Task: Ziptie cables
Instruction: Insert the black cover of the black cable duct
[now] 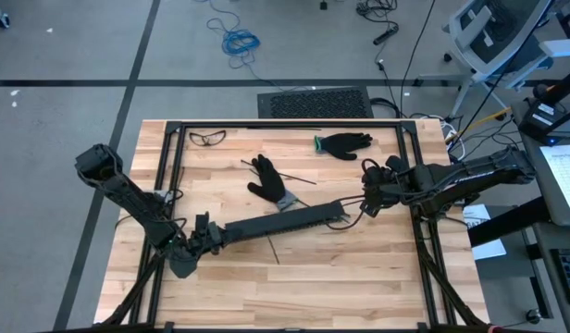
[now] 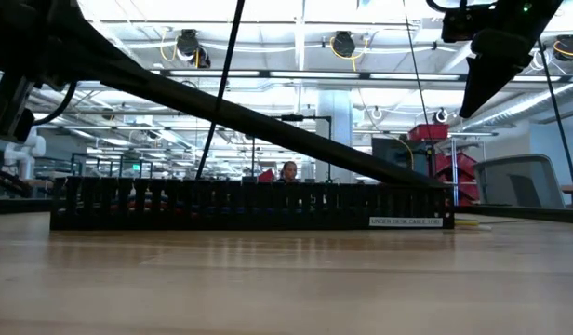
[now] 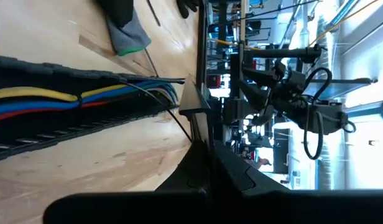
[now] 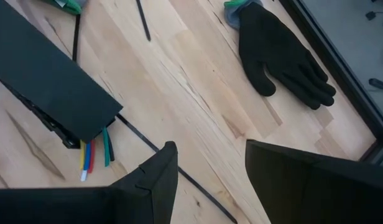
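The left gripper (image 1: 204,233) is held well above the table (image 1: 266,287) at the near-left end of the black slotted cable duct (image 1: 280,222), its fingers pressed together; in the left wrist view they are merging into one dark wedge, and whether they are pinching anything there is hard to make out. The right gripper (image 4: 207,168) is hovering just off the duct's far-right end, its fingers (image 4: 157,177) standing apart with bare wood showing between them and nothing in their grasp.

The cables (image 3: 48,102) are lying inside the duct, running along its length: yellow, blue and red strands are showing in the left wrist view, and short yellow, blue, red and green tips are poking out of the duct's end close to the right fingers without touching them. From above, the cables are almost wholly hidden by the duct.

A thin black stick (image 4: 142,18) is lying on the wood. A black glove (image 1: 269,180) is resting beside the duct, another black glove (image 1: 345,143) farther back, and safety glasses (image 1: 207,138) are lying near the far-left corner.
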Controlling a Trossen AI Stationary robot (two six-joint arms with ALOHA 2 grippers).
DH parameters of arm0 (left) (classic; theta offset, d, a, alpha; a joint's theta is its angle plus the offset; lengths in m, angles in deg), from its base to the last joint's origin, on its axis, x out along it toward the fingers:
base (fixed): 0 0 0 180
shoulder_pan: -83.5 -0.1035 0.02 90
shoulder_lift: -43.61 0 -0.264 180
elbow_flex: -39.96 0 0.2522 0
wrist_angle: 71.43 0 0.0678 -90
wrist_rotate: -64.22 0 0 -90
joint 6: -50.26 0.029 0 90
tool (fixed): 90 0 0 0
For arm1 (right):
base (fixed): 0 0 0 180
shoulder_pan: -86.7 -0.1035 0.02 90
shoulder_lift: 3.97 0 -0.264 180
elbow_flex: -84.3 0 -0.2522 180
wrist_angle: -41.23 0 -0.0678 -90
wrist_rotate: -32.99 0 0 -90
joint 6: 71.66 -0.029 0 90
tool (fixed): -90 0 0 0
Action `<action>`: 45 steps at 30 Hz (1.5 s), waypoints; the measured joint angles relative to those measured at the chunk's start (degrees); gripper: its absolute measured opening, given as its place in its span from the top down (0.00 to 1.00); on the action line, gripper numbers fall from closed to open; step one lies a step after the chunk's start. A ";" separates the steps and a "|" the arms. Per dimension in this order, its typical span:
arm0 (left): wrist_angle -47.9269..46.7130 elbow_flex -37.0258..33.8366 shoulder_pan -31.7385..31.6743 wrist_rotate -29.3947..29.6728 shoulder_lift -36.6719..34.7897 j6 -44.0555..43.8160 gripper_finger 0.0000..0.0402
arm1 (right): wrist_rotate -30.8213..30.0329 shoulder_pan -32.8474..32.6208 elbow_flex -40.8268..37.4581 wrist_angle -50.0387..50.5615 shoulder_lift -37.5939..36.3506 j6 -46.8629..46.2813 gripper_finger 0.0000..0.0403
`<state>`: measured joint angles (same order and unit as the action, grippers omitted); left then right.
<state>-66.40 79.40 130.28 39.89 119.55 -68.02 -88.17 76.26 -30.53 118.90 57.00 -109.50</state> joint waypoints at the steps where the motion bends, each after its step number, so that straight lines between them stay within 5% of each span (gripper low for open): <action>1: -0.01 0.00 0.00 -0.33 0.01 -0.06 0.98 | -0.02 0.00 0.00 -0.11 0.00 0.00 0.56; 22: 6.89 0.00 1.83 -0.81 -0.08 2.25 0.98 | -0.04 0.00 0.00 -0.33 0.00 1.18 0.56; 41: 1.82 -0.02 2.88 0.44 -0.12 3.21 0.98 | -0.22 0.00 0.00 -0.40 0.00 0.89 0.56; 45: 7.66 -0.04 2.73 0.65 -0.12 7.81 0.98 | -0.04 0.00 0.00 -0.65 0.00 0.94 0.56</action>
<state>-58.74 79.35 133.02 40.54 119.42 -60.21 -88.21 76.26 -30.53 118.25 57.00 -108.56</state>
